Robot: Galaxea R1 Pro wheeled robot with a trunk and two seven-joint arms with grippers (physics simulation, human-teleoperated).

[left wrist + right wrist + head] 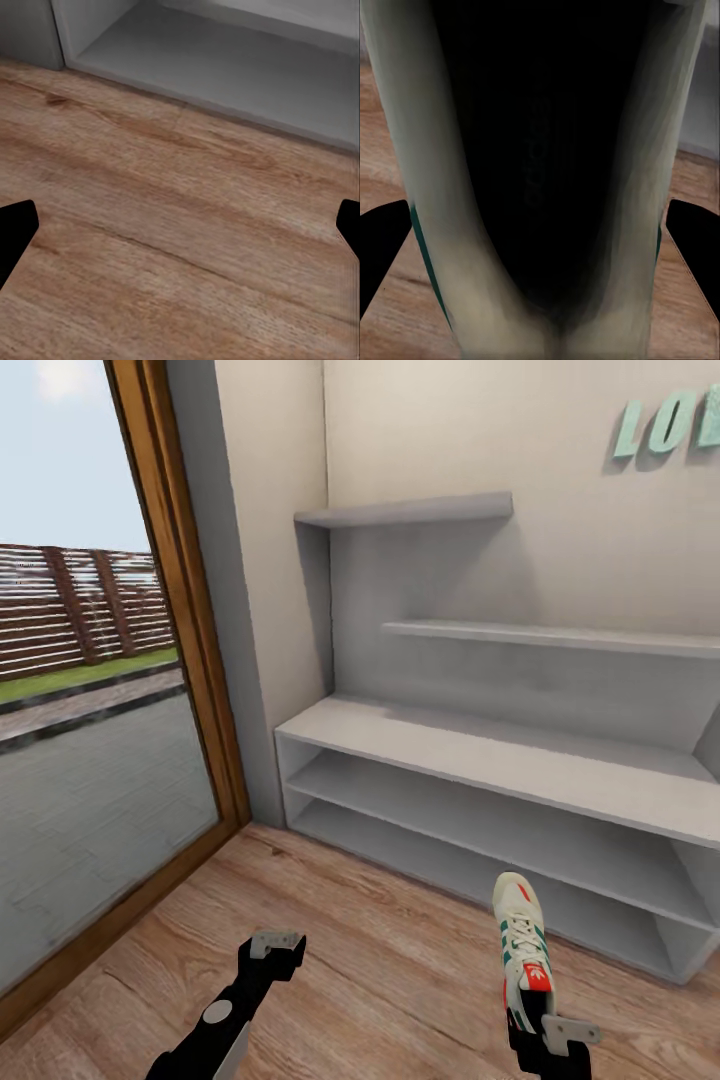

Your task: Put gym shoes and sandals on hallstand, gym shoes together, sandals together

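one gym shoe [524, 945] in r claw [548, 1032], toe fwd

left arm: we hold it low and forward, wrist black, left tool [277, 944] empty, its fingers [16, 225] spread wide apart | right arm: we hold it low and forward, right tool [545, 1028] clamped on the heel of a gym shoe [524, 950], toe pointing ahead
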